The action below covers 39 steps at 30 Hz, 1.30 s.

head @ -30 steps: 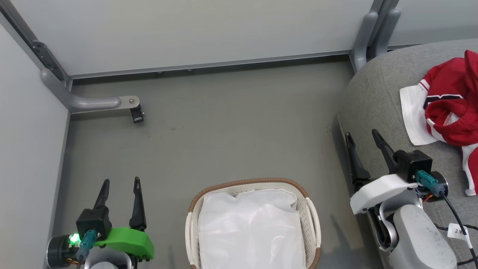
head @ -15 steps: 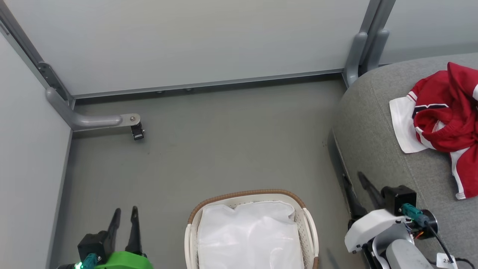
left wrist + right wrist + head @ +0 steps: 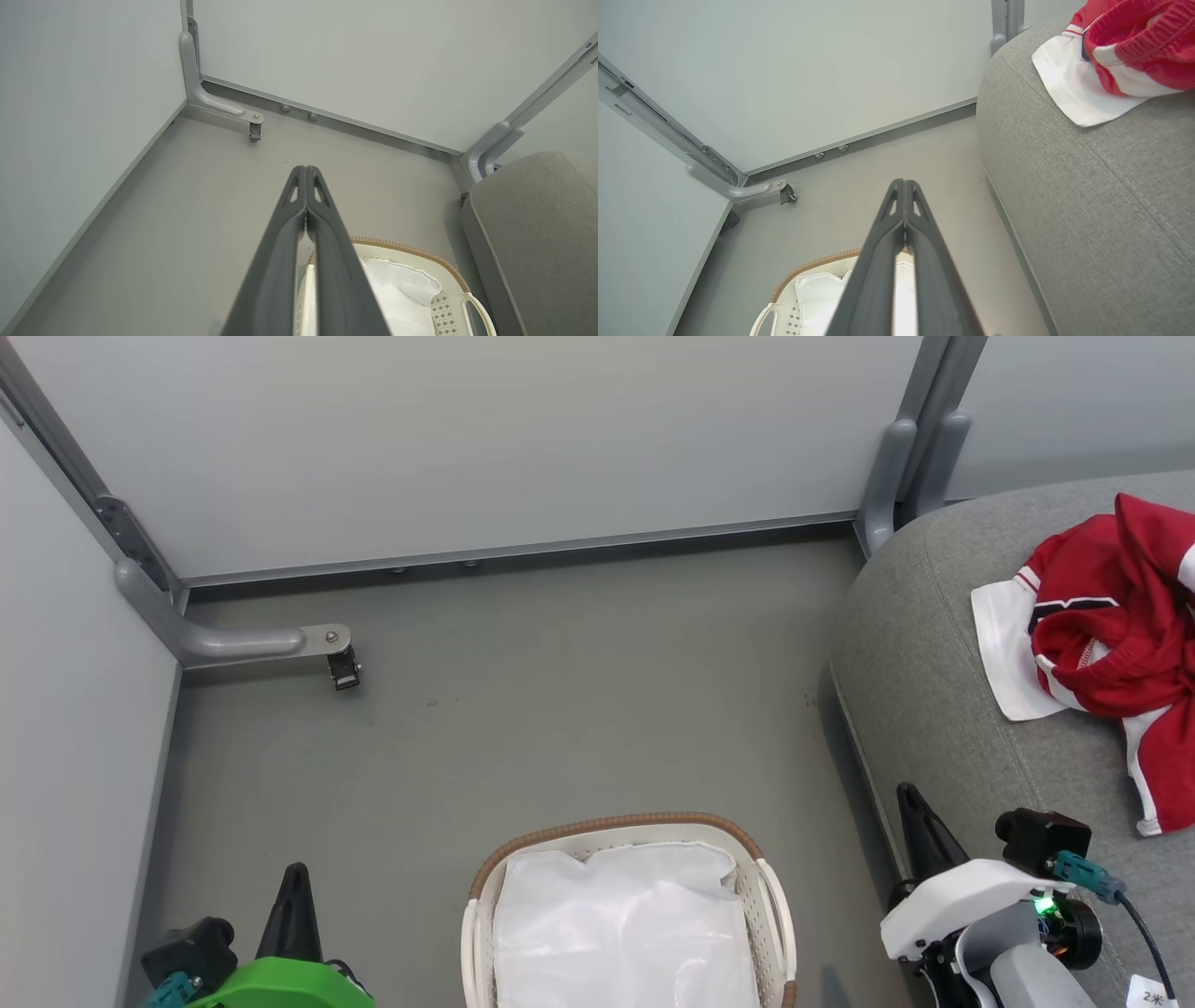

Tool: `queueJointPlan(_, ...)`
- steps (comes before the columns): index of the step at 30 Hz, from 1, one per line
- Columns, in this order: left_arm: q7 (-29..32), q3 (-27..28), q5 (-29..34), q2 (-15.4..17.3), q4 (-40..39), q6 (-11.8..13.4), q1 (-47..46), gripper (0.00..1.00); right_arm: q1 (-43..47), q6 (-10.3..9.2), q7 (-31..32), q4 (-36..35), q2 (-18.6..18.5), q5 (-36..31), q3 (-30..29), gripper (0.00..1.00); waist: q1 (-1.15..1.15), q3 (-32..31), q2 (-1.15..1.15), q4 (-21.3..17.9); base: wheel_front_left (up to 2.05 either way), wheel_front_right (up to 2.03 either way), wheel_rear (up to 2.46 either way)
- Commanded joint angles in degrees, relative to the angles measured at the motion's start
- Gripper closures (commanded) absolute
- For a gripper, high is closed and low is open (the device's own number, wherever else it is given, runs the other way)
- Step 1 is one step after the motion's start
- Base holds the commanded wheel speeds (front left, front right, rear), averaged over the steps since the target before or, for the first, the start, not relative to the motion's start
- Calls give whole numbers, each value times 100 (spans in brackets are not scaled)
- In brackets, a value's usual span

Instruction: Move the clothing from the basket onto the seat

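The red and white clothing (image 3: pixel 1111 644) lies bunched on the grey seat (image 3: pixel 943 709) at the right, and shows again as clothing (image 3: pixel 1115 51) on the seat (image 3: pixel 1087 196) in the right wrist view. The white basket (image 3: pixel 775 896) with its brown rim stands on the floor at the bottom centre, holding only a white liner (image 3: pixel 621 929). My left gripper (image 3: pixel 296 875) is at the lower left, shut and empty, left of the basket (image 3: pixel 460 291). My right gripper (image 3: pixel 910 798) is shut and empty beside the seat's front edge. Both pairs of fingers meet at their tips, left gripper (image 3: pixel 306 169) and right gripper (image 3: pixel 904 182).
Pale partition walls (image 3: pixel 467 439) close the grey floor (image 3: pixel 560 709) at the back and left. A grey bracket foot with a small black caster (image 3: pixel 343 667) juts from the left corner. Another grey post (image 3: pixel 901 467) stands by the seat's back corner.
Both grippers went from open to shut and dropped lower in the head view. The head camera shifted, so the basket and the seat sit lower in the picture.
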Motion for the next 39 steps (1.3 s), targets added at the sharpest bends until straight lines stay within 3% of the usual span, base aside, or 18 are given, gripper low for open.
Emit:
queueJointPlan(1,50,49,-269,20,-133,-23,-129,100,-41,-1,50,-142,-22,259,-53,100,0,-4,5,-1,0,0,0)
queueJointPlan(39,842,310,-3316,42,-530,-120,-345,100,149,-3,839,-681,-35,3240,-485,100,0,-121,17,-19,0,0,0)
